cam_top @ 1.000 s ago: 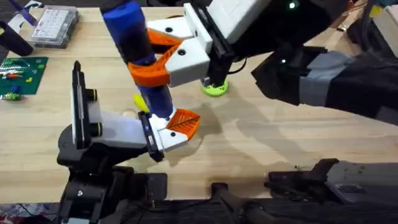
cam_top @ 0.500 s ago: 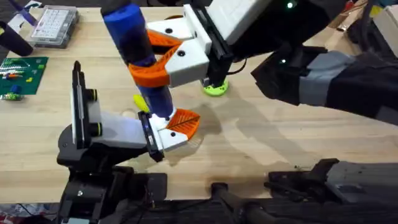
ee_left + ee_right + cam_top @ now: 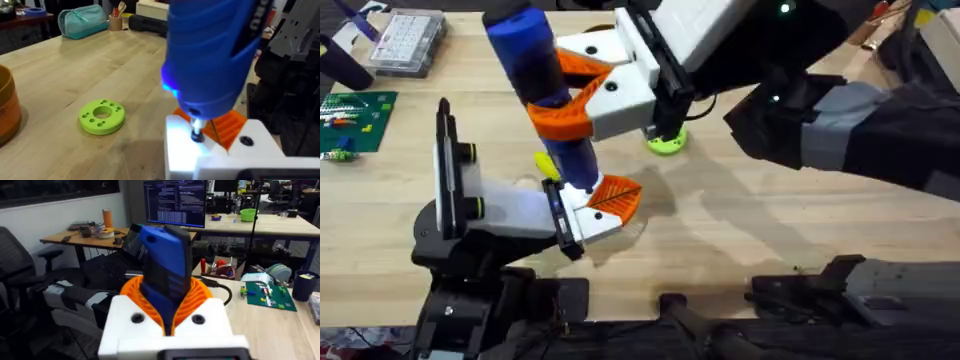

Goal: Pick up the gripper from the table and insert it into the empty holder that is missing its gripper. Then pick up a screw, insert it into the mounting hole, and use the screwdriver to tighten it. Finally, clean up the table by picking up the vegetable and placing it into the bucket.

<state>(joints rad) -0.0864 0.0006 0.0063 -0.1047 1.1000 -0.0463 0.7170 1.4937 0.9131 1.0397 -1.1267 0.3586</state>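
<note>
A: Where the right gripper (image 3: 582, 95) clamps its orange pads around the screwdriver (image 3: 535, 75), how many tools does one count?

B: One blue screwdriver, held upright in that claw, its thick body rising above the pads and its lower end running down below them. In the left wrist view its thin dark tip (image 3: 196, 131) meets the white gripper part directly beneath it, with a blue glow at the tool's lower edge.

A: And the left gripper (image 3: 605, 208)?

B: It is held above the table just below the right claw, white with an orange pad showing. Whether its fingers are open or shut cannot be told.

A: The vegetable?

B: One small yellow vegetable (image 3: 546, 163) lies on the table just beside the screwdriver's lower body, between the two claws, mostly hidden behind the tool.

A: The bucket?

B: One orange-brown bucket (image 3: 7, 112) shows at the edge of the left wrist view, off to the side of the left claw, left of the lime-green ring (image 3: 102, 116).

A: How many rings?

B: One, flat with small holes, lying on the wooden table (image 3: 770, 230) near the right claw's far side.

A: Anything else on the table?

B: One clear parts box (image 3: 408, 42) and one green toy-brick baseplate (image 3: 355, 118), both well apart from the claws.
</note>
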